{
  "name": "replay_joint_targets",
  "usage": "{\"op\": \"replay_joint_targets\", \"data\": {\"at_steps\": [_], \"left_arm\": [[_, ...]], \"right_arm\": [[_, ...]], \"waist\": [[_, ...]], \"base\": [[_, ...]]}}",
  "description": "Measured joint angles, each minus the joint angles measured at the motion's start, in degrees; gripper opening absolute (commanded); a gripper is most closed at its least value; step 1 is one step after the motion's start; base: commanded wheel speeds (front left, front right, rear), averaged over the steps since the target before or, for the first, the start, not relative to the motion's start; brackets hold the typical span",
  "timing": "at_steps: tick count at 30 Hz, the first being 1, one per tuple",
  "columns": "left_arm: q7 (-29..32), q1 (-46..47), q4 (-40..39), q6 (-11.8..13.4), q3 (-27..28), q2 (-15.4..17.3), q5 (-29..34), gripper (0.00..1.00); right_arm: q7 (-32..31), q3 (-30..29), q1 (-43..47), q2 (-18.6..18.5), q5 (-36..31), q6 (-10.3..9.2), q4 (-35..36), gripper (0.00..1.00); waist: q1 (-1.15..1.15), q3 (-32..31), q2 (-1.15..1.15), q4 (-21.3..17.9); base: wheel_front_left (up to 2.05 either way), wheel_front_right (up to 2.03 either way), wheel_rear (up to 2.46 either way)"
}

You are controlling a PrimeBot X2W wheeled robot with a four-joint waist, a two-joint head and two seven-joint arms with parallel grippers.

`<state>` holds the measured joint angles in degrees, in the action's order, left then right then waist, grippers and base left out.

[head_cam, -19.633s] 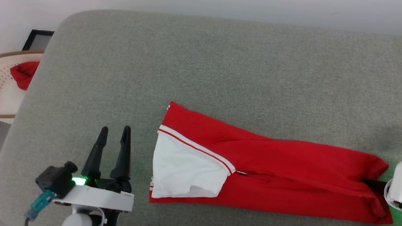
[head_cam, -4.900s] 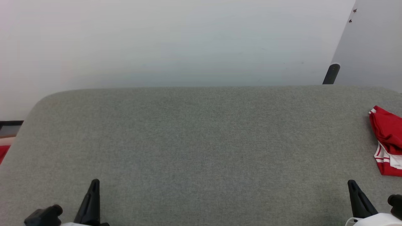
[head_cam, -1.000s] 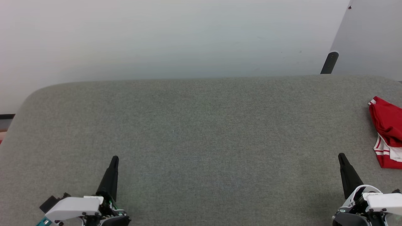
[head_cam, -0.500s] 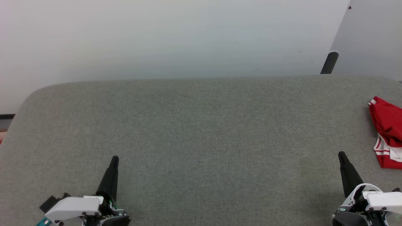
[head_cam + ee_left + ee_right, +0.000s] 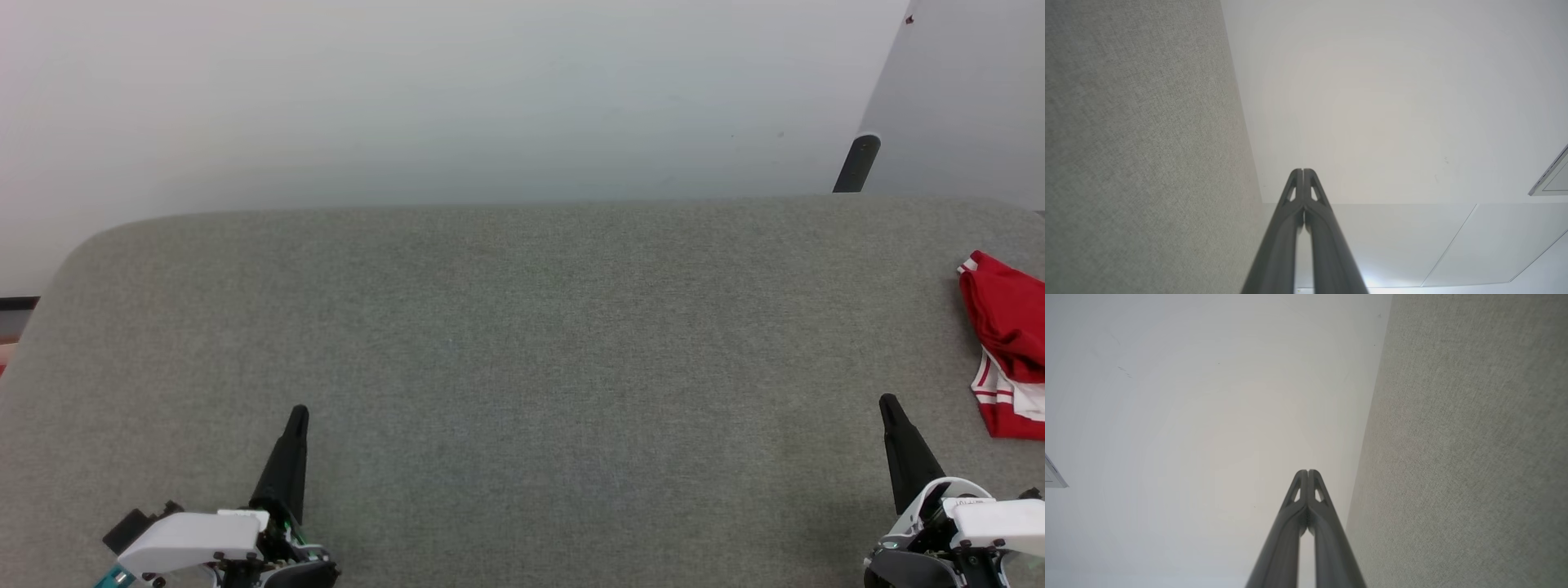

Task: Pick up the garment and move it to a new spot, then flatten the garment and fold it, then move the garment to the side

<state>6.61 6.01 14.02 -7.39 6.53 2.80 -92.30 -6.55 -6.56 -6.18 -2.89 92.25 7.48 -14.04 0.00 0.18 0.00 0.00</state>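
Note:
The garment (image 5: 1009, 343), red with white striped trim, lies folded at the far right edge of the grey cushioned surface (image 5: 522, 343), partly cut off by the head view's border. My left gripper (image 5: 299, 412) sits at the lower left, shut and empty, far from the garment. In the left wrist view its fingertips (image 5: 1303, 170) press together. My right gripper (image 5: 886, 402) is at the lower right, shut and empty, a short way left of and nearer than the garment. The right wrist view shows its fingertips (image 5: 1307, 472) closed against each other.
A pale wall (image 5: 457, 98) rises behind the grey surface. A dark post (image 5: 856, 163) stands at the back right beside a grey panel (image 5: 971, 98). The surface's left corner (image 5: 57, 278) is rounded, with floor beyond it.
Over the last second nothing has visibly moved. Much earlier the garment lay long and half-folded before me; it now sits folded at the right side.

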Motion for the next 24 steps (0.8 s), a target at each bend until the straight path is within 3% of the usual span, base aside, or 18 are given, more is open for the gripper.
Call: {"op": "replay_joint_targets", "data": {"at_steps": [24], "left_arm": [[0.0, 0.0, 0.0, 0.0, 0.0, 0.0, 0.0, 0.0]], "right_arm": [[0.0, 0.0, 0.0, 0.0, 0.0, 0.0, 0.0, 0.0]], "waist": [[0.0, 0.0, 0.0, 0.0]], "base": [[0.0, 0.0, 0.0]]}}
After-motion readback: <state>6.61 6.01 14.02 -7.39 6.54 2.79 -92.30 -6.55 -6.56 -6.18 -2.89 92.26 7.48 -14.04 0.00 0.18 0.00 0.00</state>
